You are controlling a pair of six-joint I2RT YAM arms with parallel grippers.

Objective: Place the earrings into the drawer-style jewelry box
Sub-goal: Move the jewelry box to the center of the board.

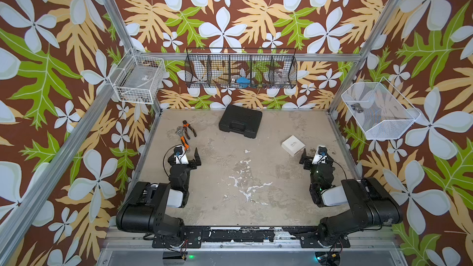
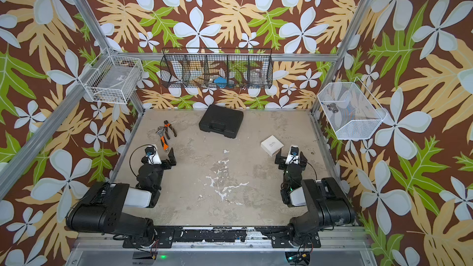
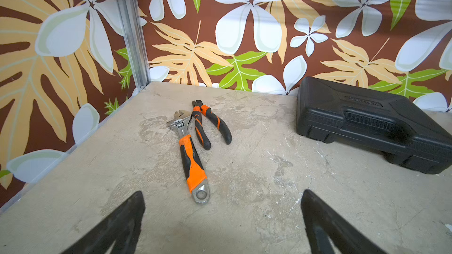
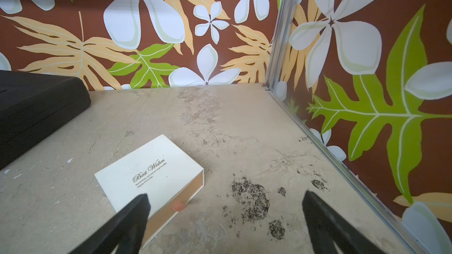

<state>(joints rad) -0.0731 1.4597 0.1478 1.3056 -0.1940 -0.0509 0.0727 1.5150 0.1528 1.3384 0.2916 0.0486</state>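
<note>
Just in front of the right tool (image 4: 226,197), whose jaws stand spread and hold nothing, the drawer-style jewelry box (image 4: 149,174) lies on the bench (image 4: 239,123) with its tan tray (image 4: 188,186) pushed in, while the left tool (image 3: 223,194), also spread and empty, faces an orange-handled wrench (image 3: 192,164).

Two black robot arms folded low over a worn beige table (image 2: 194,200).
The left hand (image 2: 161,156) sits near an orange-handled steel wrench (image 2: 163,140) and orange-and-black pliers (image 2: 170,129). The right hand (image 2: 291,156), jaws spread wide, sits just beside a small square white card jewelry box (image 2: 272,145). A black plastic case (image 2: 221,121) lies near the back wall.
</note>
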